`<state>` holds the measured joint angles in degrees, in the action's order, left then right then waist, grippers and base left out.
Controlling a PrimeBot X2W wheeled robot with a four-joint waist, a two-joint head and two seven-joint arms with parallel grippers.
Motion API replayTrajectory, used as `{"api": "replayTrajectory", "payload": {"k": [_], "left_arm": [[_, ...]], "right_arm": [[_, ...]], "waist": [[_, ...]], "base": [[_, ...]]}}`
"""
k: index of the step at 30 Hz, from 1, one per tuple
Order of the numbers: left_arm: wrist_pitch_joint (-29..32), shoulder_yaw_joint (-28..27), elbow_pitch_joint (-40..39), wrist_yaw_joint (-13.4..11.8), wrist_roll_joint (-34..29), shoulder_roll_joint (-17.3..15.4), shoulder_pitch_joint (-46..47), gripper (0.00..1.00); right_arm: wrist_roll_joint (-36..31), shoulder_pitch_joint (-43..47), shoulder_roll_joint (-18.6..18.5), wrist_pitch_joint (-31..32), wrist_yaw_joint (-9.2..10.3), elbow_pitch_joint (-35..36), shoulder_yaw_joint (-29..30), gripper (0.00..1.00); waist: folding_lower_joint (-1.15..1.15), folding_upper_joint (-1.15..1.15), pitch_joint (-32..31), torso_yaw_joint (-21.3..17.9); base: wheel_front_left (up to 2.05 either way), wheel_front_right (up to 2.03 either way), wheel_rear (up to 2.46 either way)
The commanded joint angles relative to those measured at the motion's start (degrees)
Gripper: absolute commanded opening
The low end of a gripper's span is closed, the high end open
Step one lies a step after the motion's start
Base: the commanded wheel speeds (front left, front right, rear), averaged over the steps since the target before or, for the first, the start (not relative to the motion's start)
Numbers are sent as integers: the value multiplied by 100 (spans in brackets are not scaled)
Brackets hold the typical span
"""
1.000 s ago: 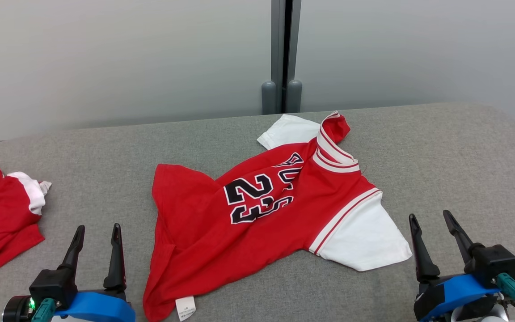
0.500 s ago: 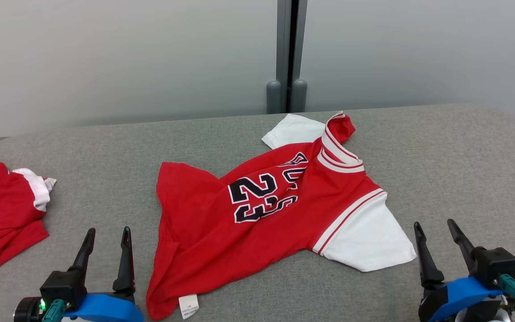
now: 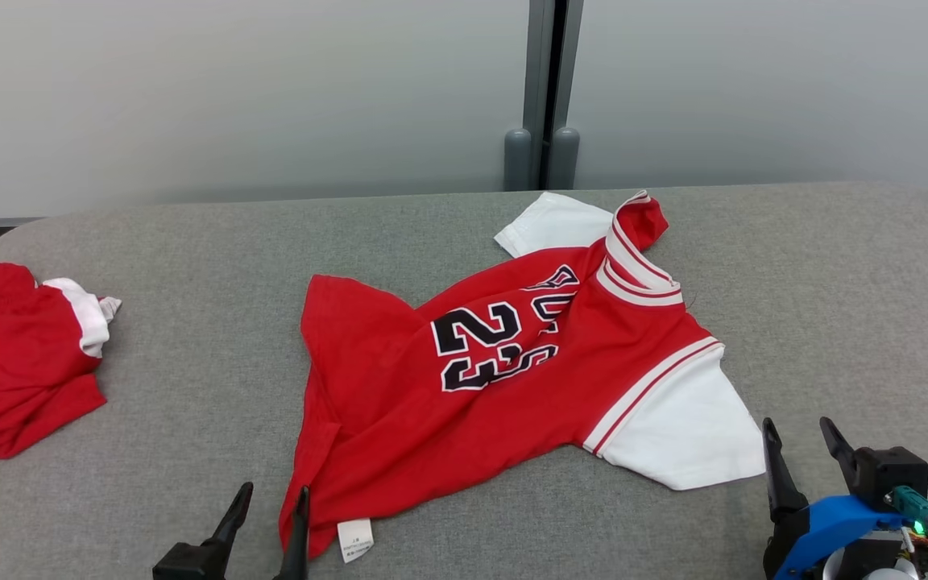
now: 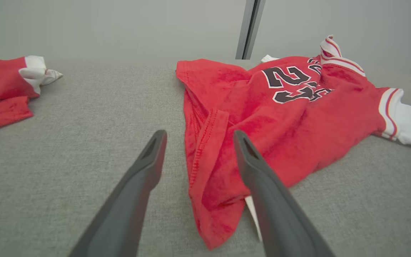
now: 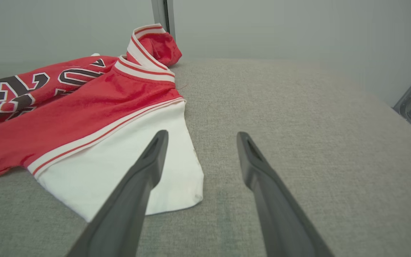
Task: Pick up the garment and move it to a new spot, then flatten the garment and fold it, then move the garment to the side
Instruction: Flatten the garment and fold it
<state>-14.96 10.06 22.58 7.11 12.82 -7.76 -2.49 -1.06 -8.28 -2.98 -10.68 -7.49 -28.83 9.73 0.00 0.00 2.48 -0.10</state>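
Camera drift has slid the whole head view sideways, yet the left gripper [image 3: 274, 488] has truly come closer: its fingers, spread apart, now flank the near hem corner of the red jersey [image 3: 464, 403], not clamped on it. The right gripper [image 3: 797, 422], fingers also apart, stands just beside the white sleeve [image 3: 689, 427]. The jersey lies rumpled mid-way on the grey fabric surface [image 3: 190, 387], with pale wall panels [image 3: 230, 89] behind. A second red garment [image 3: 13, 370] lies well apart at the left.
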Motion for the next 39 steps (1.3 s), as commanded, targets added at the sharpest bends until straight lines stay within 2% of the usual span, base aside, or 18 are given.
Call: {"api": "replayTrajectory", "payload": {"k": [1,18,30,31,32,33,39], "left_arm": [[2,23,22,23,32,-19,-69,100],[71,648,729,41,453,-127,145,100],[-12,858,1155,41,691,-165,547,100],[-16,872,1194,41,708,-173,573,65],[-20,896,1220,41,730,-180,605,7],[-25,922,1243,41,744,-189,639,0],[-28,926,1078,41,786,-231,643,0]], "right_arm": [[-26,-97,-33,-45,-1,-84,29,100],[-222,-889,-159,-351,-1,-1924,205,100],[-143,-1156,-84,-421,-1,-2734,84,100],[-90,-1194,-66,-423,-1,-2778,25,64],[-21,-1220,-51,-425,-1,-2806,-25,0],[37,-1233,-35,-429,-1,-2824,-78,0],[344,-1091,-32,-445,-1,-2409,-259,0]], "waist": [[0,0,14,23],[0,0,182,137],[0,0,252,155],[0,0,262,153],[0,0,270,148],[0,0,277,144],[0,0,249,103]], "base": [[0,0,0],[0,0,0],[0,0,0],[0,0,0],[0,0,0],[0,0,0],[0,0,0]]}}
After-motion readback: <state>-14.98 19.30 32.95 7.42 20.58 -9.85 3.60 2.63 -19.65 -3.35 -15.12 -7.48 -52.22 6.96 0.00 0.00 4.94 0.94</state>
